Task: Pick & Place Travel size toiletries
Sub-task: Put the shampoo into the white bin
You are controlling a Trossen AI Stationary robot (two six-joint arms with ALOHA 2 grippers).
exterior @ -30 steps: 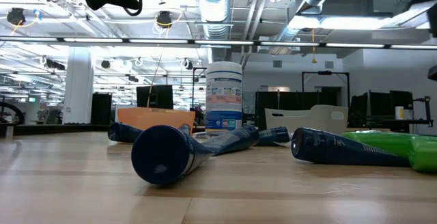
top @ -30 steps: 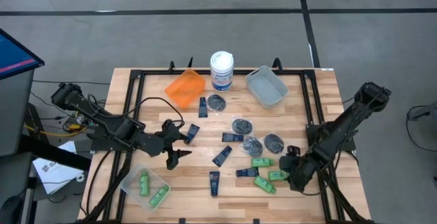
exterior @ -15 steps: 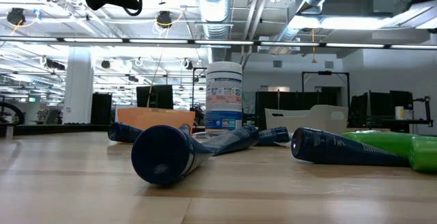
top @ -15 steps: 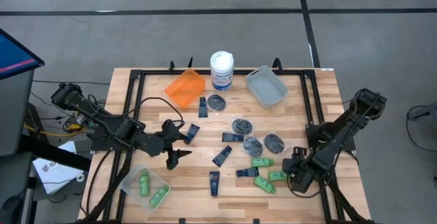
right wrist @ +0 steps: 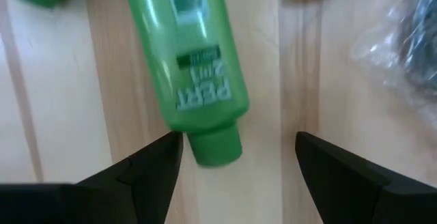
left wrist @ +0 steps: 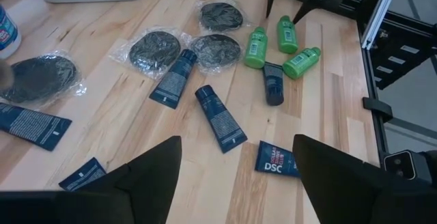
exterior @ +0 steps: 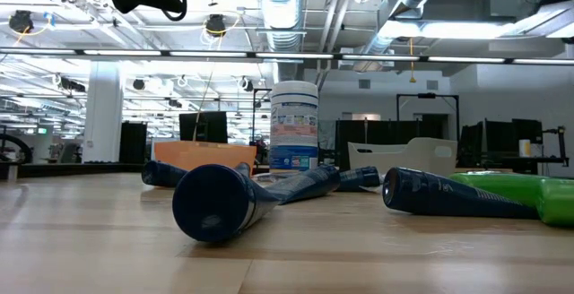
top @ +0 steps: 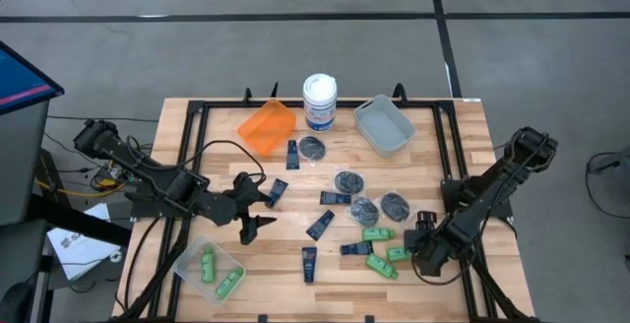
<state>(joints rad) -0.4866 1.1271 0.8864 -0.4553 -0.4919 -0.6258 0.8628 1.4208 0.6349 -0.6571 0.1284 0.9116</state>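
Basically mid-sort, most of it undone. Wooden table (top: 463,136) crowded; orange bin (top: 266,126), grey bin (top: 384,124) and white tub (top: 319,101) along the far edge, clear bin (top: 209,267) at the near left corner with two green bottles already inside.

Left gripper (top: 254,208) parked above the table's left half, fingers spread wide, holding nothing, just beside a navy tube (top: 278,192). Low risk there unless swung across the middle, where tubes and pots lie close together.

Right gripper (top: 421,240) down low over the near-right cluster, fingers wide apart and empty, straddling the cap end of one green bottle (right wrist: 194,74). Neighbouring green bottle (top: 382,266) just beside, another (top: 377,233) near, navy tube (top: 356,249) between them.

Main risks, judged from this pose:
- Closing on the cap instead of the body: small round cap, likely to squirt out or pivot under the pads.
- Flat bottle lying on its broad face: could slide off-centre on first one-sided contact.
- Wide fingers in a tight cluster: could nudge the neighbours or pinch two at once.
- Bagged grey pots (top: 394,205) close by, crinkly wrap at the edge of the right wrist view: snag possible on the way out.
- Long carry to the clear bin across the scattered tubes: drop likely with a shallow grip.
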